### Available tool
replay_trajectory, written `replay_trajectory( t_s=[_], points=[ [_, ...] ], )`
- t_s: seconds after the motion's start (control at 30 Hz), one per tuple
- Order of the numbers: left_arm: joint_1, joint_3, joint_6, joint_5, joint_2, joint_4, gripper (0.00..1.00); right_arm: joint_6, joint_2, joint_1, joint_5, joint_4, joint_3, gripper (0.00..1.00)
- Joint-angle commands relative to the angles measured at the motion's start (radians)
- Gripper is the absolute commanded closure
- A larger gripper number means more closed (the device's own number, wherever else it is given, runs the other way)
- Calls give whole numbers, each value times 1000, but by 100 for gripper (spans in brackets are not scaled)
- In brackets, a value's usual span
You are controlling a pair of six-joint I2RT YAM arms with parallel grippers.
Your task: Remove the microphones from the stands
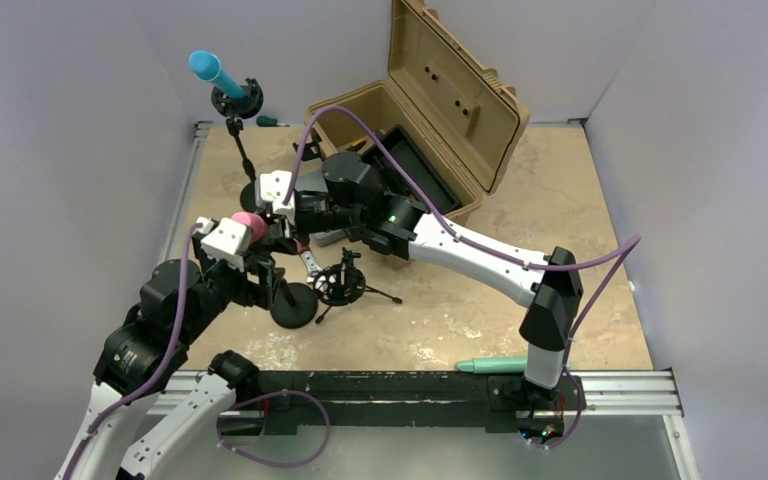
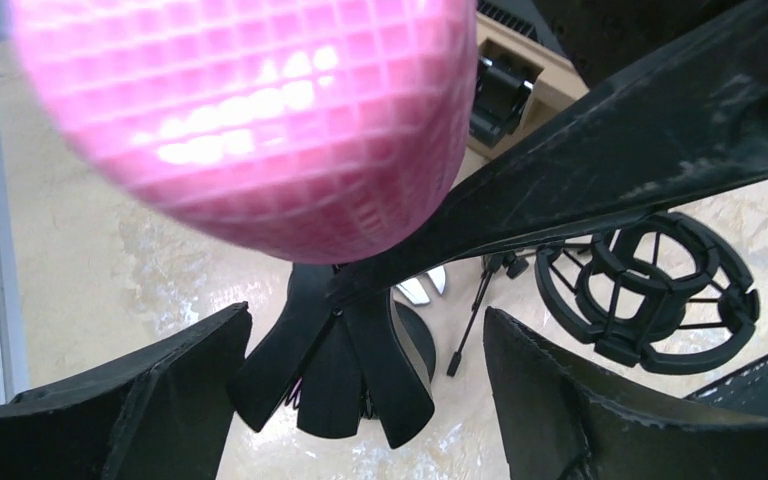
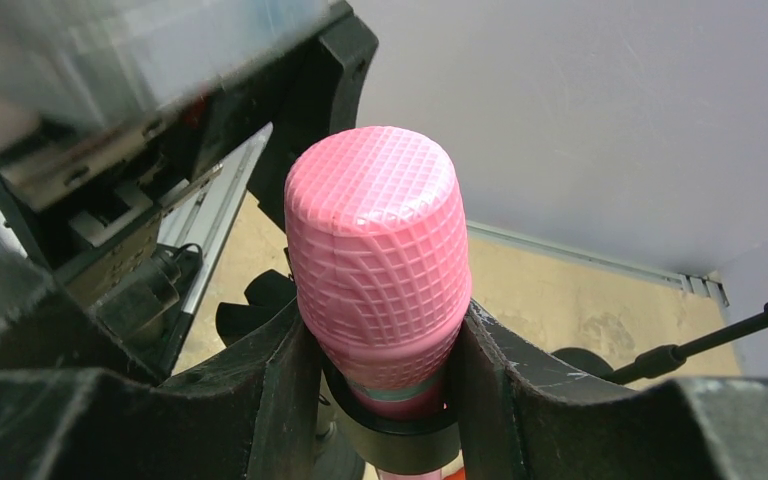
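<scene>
The right claw (image 3: 388, 345) squeezes the pink microphone (image 3: 378, 240), which sits in the stand's black clip (image 3: 392, 442) (only this wrist view shows that). The left claw (image 2: 360, 350) spreads its fingers wide, the microphone at its 11 o'clock.

It was a robotics lab cell: plain pale walls (image 1: 60, 150) boxed in a worn tabletop (image 1: 560, 200) with an aluminium mounting rail (image 1: 620, 385)

We can read no text, label, brand or number in any view (not even on the tan case (image 1: 460, 90)).
</scene>
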Motion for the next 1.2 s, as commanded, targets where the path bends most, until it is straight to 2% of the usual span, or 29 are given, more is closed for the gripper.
replay_trajectory(
  t_s=[0.0, 0.13, 0.2, 0.23, 0.27, 0.33, 0.57, 0.63, 0.7, 0.8, 0.97, 1.03, 1.17],
  points=[
    [-5, 30, 14, 10, 28, -41, 15, 14, -21, -8, -33, 98, 76, 100],
    [-3, 16, 18, 5, 25, -24, 19, 15, -22, -9, -37, 97, 77, 100],
    [-5, 13, 17, -4, 28, -6, 25, 16, -20, -9, -41, 97, 79, 100],
    [-5, 11, 18, -6, 32, 4, 32, 18, -19, -10, -41, 97, 79, 100],
    [-4, 12, 20, -6, 36, 12, 43, 21, -17, -10, -44, 97, 79, 100],
    [-4, 16, 12, -28, 50, 13, 98, 23, -16, -9, -42, 99, 77, 100],
    [-4, 29, -14, -58, 60, -109, 100, 125, -55, -9, 93, 229, 15, 100],
    [-3, 18, -14, -62, 39, -110, 100, 209, -89, -10, 157, 325, -27, 100],
    [-4, 12, -12, -65, 28, -110, 100, 299, -119, -10, 311, 389, -48, 100],
    [-4, 8, -9, -59, 27, -114, 100, 433, -181, -28, 463, 447, -65, 100],
    [-3, -5, -5, -59, 24, -105, 100, 620, -314, -103, 535, 513, -101, 100],
    [-4, -9, -4, -60, 19, -103, 100, 626, -363, -119, 607, 504, -112, 100],
    [-3, -9, -12, -72, 6, -105, 100, 522, -478, -119, 819, 431, -178, 100]
  ],
)
